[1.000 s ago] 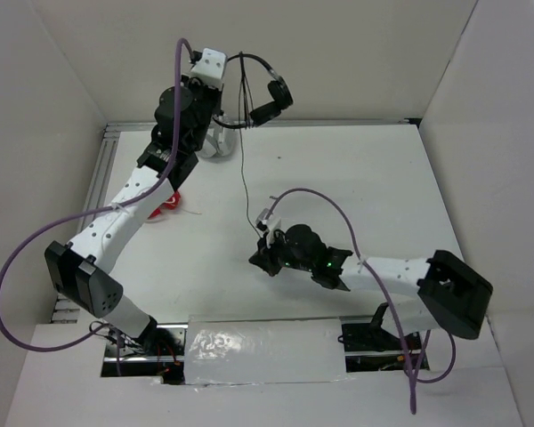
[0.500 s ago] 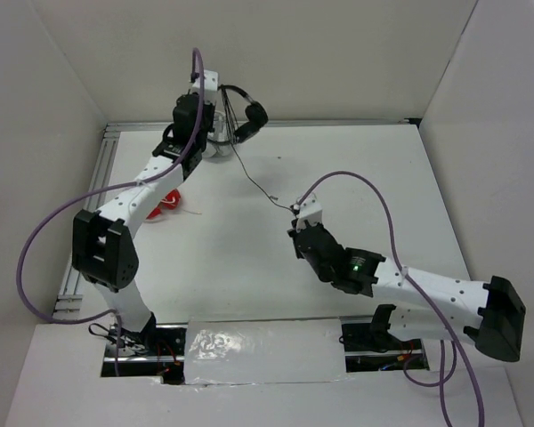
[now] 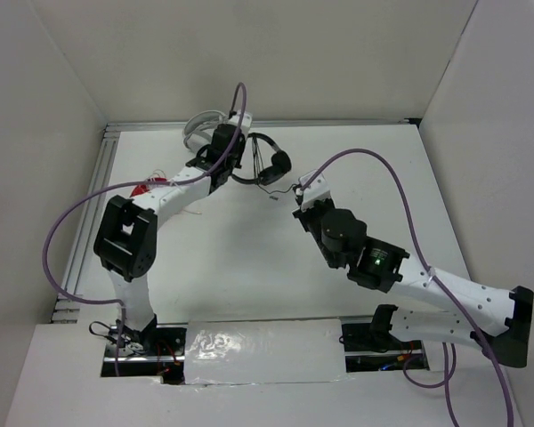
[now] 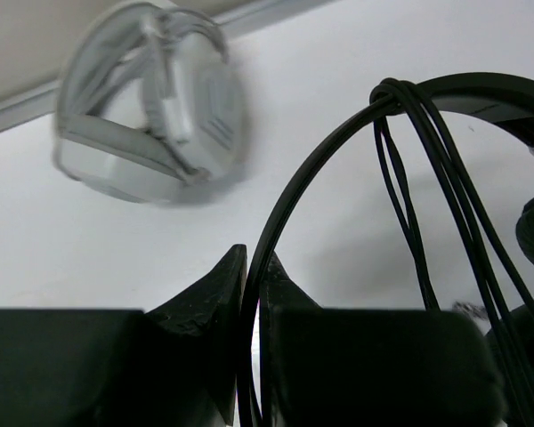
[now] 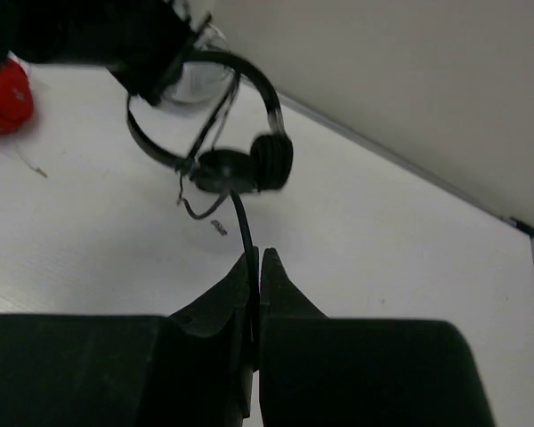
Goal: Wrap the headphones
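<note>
Headphones [image 3: 278, 164] carried closer to right pincer [image 5: 255, 254] | cable [image 5: 242, 218] span shorter

High camera at 6 o'clock looking down, both wrist cameras close-in, all sharing headphones [image 3: 279, 164] toward 12 o'clock.

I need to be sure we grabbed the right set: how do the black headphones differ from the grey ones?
The black headphones are clamped by the headband in the left tool; the grey headphones lie free on the table. The black pair has a thin band with cable looped over it, the right tool pinching that cable; the grey pair is bulkier, broad-banded. Both sit near the far edge.
</note>
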You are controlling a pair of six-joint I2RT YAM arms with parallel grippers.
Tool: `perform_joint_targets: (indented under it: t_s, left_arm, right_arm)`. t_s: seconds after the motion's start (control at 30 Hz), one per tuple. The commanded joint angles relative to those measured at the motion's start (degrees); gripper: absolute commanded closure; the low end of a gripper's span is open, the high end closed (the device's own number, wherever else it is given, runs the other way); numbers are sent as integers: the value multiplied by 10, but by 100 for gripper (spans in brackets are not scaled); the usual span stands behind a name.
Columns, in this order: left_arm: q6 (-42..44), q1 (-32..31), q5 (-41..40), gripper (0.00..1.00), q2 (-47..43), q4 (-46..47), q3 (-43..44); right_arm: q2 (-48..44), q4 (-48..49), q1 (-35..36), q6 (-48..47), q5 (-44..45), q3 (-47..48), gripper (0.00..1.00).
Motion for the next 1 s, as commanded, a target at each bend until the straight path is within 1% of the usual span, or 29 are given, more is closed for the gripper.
perform_joint_targets:
  t_s: [0.0,0.1,0.17,0.2,0.23,0.3,0.33,0.4,0.43,0.5,0.53,0.6,0.63,0.67,0.73,0.8,0.9,0.97]
  left_arm:
    - [-1,-24,46,100,-15,61,-30]
    - [11,-57,54,100,-34,91,-76]
    - [43,-82,67,100,-59,108,-122]
    - [45,-96,94,100,-70,117,-138]
    - [49,-103,111,100,-95,133,-173]
    - [51,-124,139,100,-123,150,-217]
    - [55,-131,147,100,-151,159,-231]
    - [57,-149,167,100,-178,165,-261]
    - [56,-154,180,100,-209,169,-273]
    - [55,-167,211,100,-258,173,-303]
    - [50,-171,216,100,-276,175,-312]
    - [45,-180,221,100,-320,180,-334]
    - [46,-181,221,100,-335,181,-342]
    - [47,-186,237,100,-351,179,-353]
    - [48,-187,269,100,-394,181,-362]
    - [46,-191,283,100,-429,182,-370]
    - [44,-192,304,100,-467,191,-375]
    - [33,-193,305,100,-482,202,-374]
  right_arm:
    - [-3,68,-1,-110,-74,38,100]
    - [11,70,-28,-135,-110,70,100]
    - [19,60,-81,-139,-169,86,100]
    - [28,51,-102,-138,-194,101,100]
    - [33,45,-144,-138,-246,108,100]
    - [56,37,-182,-135,-288,131,100]
    - [65,37,-216,-135,-321,144,100]
    - [98,9,-247,-131,-349,175,100]
    - [110,2,-276,-127,-377,183,100]
    - [145,-9,-307,-116,-405,206,100]
    - [164,-13,-336,-101,-433,213,100]
    - [186,-12,-363,-84,-469,219,100]
    - [194,-10,-376,-76,-507,221,100]
    - [200,-9,-399,-62,-525,223,100]
    - [227,-14,-414,-53,-563,226,100]
    - [251,-21,-422,-43,-595,233,100]
    - [273,-15,-426,-26,-632,224,100]
    - [280,0,-429,6,-686,210,100]
